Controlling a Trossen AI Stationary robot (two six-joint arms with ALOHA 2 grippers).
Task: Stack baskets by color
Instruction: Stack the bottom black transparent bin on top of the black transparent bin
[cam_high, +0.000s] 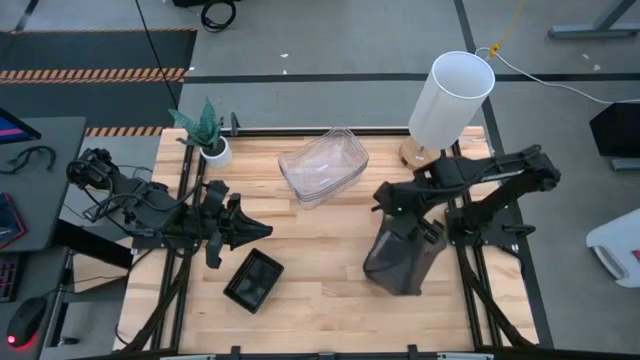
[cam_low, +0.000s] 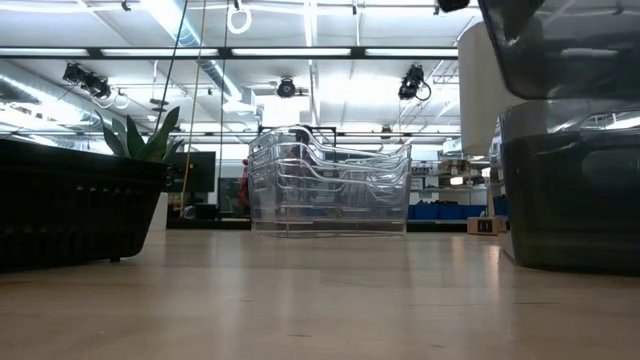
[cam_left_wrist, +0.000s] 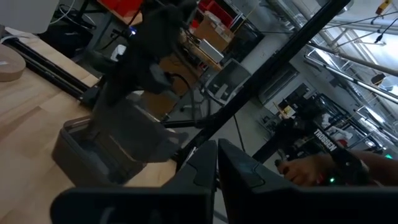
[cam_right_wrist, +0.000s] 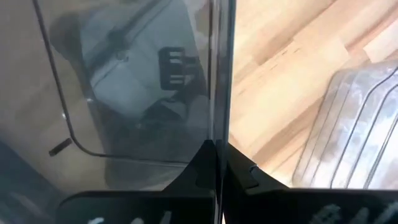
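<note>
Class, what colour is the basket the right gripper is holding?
Smoky grey, see-through. The basket in the right gripper shows best in the high view.

Wooden table (cam_high: 320, 290): clear basket stack (cam_high: 323, 166) near rear edge; potted plant (cam_high: 208, 135), white cylinder (cam_high: 449, 100) at rear corners; black basket stack (cam_high: 253, 280) toward front-left; grey basket stack (cam_high: 400, 262) right.

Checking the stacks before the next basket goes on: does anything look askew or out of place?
The right gripper, shut on a smoky grey basket, holds it tilted above the grey stack. The clear stack sits unevenly nested, rims fanned out. The black stack lies flat; the left gripper waits beside it, shut.
</note>
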